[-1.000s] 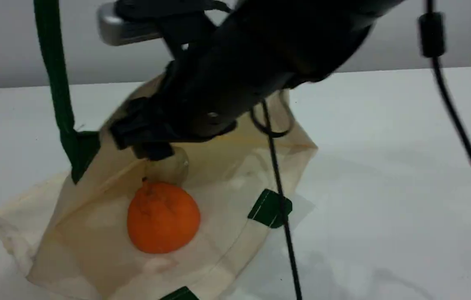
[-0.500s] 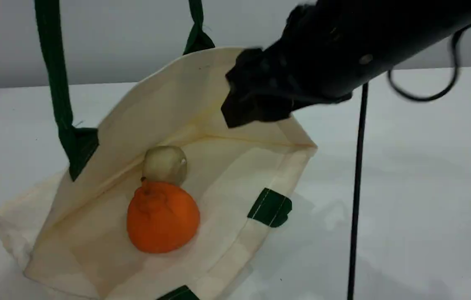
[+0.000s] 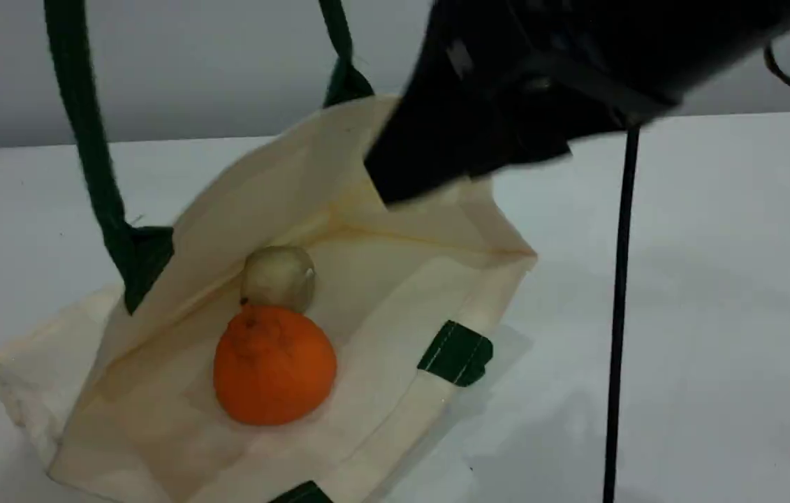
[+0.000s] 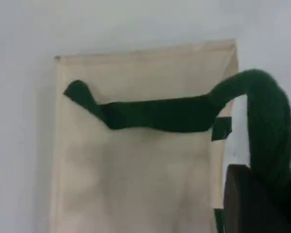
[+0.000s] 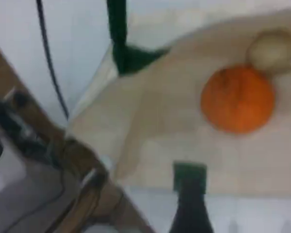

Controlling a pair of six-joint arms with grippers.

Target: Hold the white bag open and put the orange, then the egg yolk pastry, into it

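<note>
The white bag [image 3: 395,307] lies on the table with its mouth held up and open. Inside it, the orange [image 3: 274,363] rests on the lower wall and the egg yolk pastry [image 3: 277,278] touches it from behind. The orange [image 5: 237,99] and the pastry [image 5: 274,51] also show in the right wrist view. One dark green handle [image 3: 84,140] rises out of the top of the scene view. The same handle [image 4: 266,126] bends down onto the left fingertip [image 4: 254,201], which grips it. My right gripper [image 3: 401,171] hovers blurred over the bag's far rim, open and empty.
A black cable [image 3: 618,314] hangs down over the table to the right of the bag. In the right wrist view, a brown table edge with grey equipment [image 5: 34,165] sits at the lower left, with another cable [image 5: 48,73] beside the bag.
My right arm has pulled up and to the right, out of the bag, leaving the pastry behind the orange. The handle and the bag's rim have shifted a little.
</note>
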